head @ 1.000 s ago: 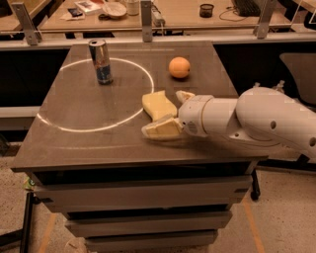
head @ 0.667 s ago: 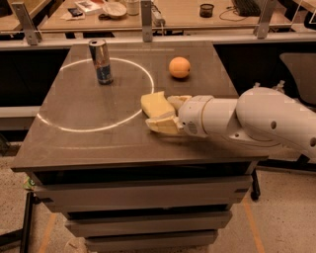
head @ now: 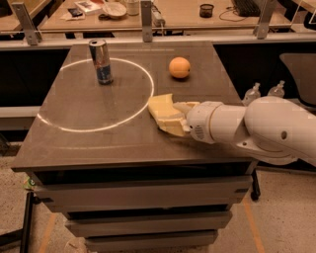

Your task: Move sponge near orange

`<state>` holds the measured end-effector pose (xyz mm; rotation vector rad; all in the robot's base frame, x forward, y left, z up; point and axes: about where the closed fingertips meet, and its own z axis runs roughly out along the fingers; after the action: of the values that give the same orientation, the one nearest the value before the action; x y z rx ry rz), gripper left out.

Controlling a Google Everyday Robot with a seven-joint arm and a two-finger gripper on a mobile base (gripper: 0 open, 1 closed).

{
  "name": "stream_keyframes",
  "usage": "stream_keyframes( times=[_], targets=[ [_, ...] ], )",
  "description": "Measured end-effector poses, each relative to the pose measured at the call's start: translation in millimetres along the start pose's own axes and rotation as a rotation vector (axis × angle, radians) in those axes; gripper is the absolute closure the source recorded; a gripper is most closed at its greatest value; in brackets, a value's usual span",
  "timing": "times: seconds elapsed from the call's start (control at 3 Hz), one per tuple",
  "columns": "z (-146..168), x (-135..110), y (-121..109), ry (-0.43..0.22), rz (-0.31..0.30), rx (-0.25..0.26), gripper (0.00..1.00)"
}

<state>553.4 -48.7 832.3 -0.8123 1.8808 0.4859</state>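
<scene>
The pale yellow sponge (head: 159,105) lies on the dark table (head: 98,146), right of the white circle. My gripper (head: 169,116) reaches in from the right on a white arm. Its pale yellow fingers (head: 170,129) close around the right part of the sponge, one behind it and one in front. The sponge still seems to rest on the table top. The orange (head: 179,67) sits farther back, about a sponge's length beyond the sponge and apart from it.
A silver-and-blue drink can (head: 100,62) stands upright at the back left, inside the white circle line (head: 148,81). Two small clear bottles (head: 254,92) stand off the table's right side. A railing and a cluttered desk (head: 148,15) run behind the table.
The gripper has slid a little right and its fingers have drawn together onto the sponge. The sponge, orange and can stay about where they were.
</scene>
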Motion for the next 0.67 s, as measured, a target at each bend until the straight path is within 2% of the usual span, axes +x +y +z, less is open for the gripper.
stream_keyframes(
  times=[0.33,0.67],
  targets=[
    [-26.9,13.3,-13.5,0.03,0.039,0.098,1.0],
    [-70.0,25.3,-32.7,0.062,0.055,0.239,1.0]
  ],
)
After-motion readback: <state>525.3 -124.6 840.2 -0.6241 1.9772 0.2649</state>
